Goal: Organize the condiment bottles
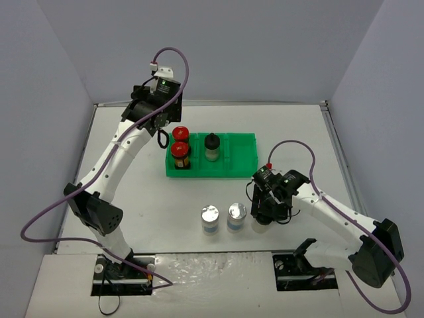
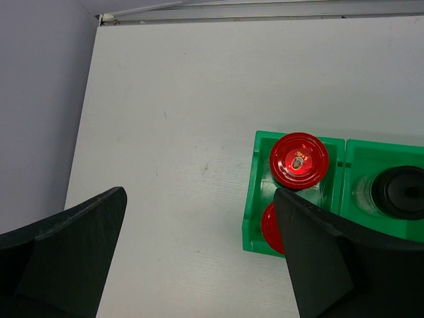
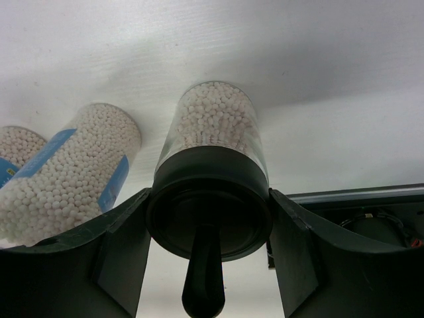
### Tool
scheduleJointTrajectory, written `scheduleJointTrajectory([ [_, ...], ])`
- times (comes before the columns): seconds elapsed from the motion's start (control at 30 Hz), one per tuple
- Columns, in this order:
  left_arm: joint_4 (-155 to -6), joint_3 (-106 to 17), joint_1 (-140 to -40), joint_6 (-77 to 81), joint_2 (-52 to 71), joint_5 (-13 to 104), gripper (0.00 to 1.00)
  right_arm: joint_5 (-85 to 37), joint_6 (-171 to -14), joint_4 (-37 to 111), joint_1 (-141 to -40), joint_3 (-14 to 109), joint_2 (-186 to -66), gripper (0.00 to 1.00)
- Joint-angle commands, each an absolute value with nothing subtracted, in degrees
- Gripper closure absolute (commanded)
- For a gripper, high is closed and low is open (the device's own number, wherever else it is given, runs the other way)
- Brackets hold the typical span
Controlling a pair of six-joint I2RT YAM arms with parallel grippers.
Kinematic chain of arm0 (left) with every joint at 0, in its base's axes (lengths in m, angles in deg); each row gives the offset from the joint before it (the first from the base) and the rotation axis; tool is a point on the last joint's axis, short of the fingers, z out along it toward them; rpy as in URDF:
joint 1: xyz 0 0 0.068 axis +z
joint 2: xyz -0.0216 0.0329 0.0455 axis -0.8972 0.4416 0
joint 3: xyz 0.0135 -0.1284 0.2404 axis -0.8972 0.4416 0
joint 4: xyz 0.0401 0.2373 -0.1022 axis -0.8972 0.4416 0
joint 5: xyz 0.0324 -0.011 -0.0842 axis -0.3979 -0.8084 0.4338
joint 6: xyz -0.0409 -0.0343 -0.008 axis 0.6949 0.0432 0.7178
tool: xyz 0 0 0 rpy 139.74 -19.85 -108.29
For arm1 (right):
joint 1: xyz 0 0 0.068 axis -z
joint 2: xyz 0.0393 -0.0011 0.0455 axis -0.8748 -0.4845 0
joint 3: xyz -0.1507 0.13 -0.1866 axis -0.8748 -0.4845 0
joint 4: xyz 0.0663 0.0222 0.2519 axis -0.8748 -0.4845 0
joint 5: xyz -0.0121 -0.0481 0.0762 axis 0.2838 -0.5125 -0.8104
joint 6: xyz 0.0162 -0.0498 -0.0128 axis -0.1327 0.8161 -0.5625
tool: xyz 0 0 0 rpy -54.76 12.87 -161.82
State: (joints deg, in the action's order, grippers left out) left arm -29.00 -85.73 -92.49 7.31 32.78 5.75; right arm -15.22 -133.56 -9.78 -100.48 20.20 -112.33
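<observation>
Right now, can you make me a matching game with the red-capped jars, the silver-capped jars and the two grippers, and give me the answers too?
Things:
1. red-capped jars
2. silver-capped jars
3. left gripper
4. right gripper

Matches:
A. closed on a black-capped jar
B. standing on the table, outside the green tray
C. open, holding nothing
D. in the tray's left compartment

Pairs: 1-D, 2-B, 3-C, 4-A.

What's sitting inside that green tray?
In the green tray, the left compartment holds a rear red-capped jar and a front red-capped jar; the middle holds a black-capped jar. The right one shows bare floor. The front jar hides the rear jar's body.
</observation>
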Motion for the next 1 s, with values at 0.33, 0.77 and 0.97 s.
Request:
scheduleJointTrajectory([
  [0.33,-29.9,-87.7,-91.4,7.3,28.6,5.6,0.09,4.5,-131.2,-11.3,-100.6,48.6,-125.1,1.0],
  [0.77,-29.2,-87.8,-90.2,8.3,28.2,4.3,0.09,0.0,-123.2,-1.8,-99.2,66.8,-142.8,1.0],
  [0.97,-29.2,-87.0,-87.6,9.8,27.8,5.8,0.09,-1.7,-121.7,-1.7,-99.2,74.5,-148.0,1.0],
])
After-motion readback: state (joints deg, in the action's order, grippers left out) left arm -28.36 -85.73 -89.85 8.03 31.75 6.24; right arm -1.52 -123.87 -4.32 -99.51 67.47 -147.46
